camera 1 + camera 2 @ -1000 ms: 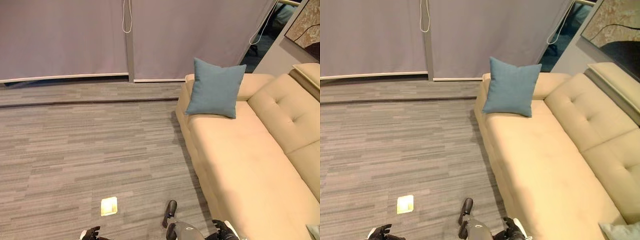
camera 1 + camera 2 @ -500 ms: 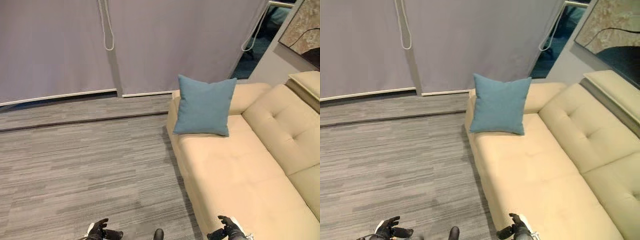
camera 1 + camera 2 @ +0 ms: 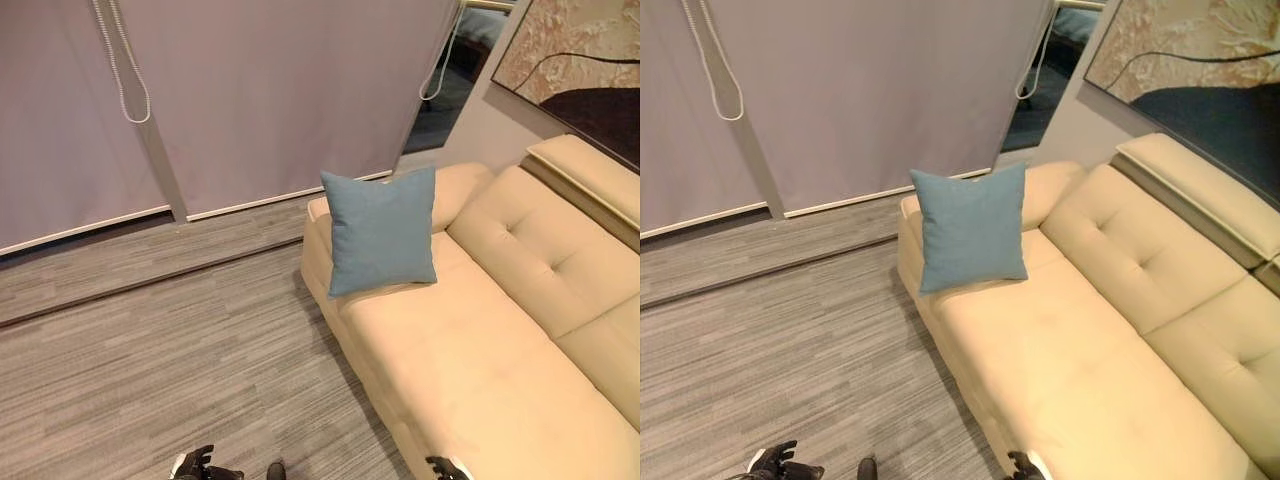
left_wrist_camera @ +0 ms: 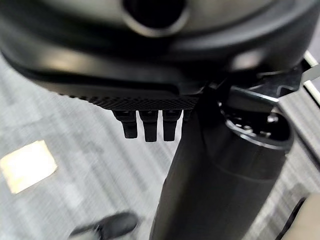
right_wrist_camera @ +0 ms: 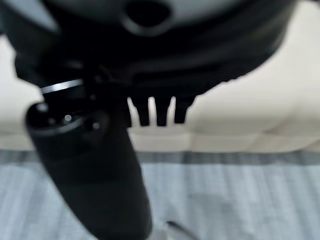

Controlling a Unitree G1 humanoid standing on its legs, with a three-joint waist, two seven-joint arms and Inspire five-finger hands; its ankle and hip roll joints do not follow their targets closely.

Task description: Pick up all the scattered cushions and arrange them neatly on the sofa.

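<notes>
A blue square cushion [image 3: 382,230] stands upright at the far end of the beige sofa [image 3: 480,340], leaning against its armrest. My left hand [image 3: 195,465] hangs low over the grey floor at the bottom edge, fingers [image 4: 145,127] relaxed and holding nothing. My right hand [image 3: 445,468] hangs beside the sofa's front edge [image 5: 250,110], its fingers [image 5: 160,112] also loose and empty. Both hands are far from the cushion.
Grey roller blinds [image 3: 250,90] with bead cords hang behind the sofa's far end. A painting [image 3: 570,70] is on the wall above the sofa's back. Grey carpet [image 3: 150,340] stretches left of the sofa. A pale square plate [image 4: 27,165] lies on the floor.
The camera has lifted and swung, so the whole scene has shifted; the cushion stays in place on the sofa. Both hands still show at the bottom edge.
</notes>
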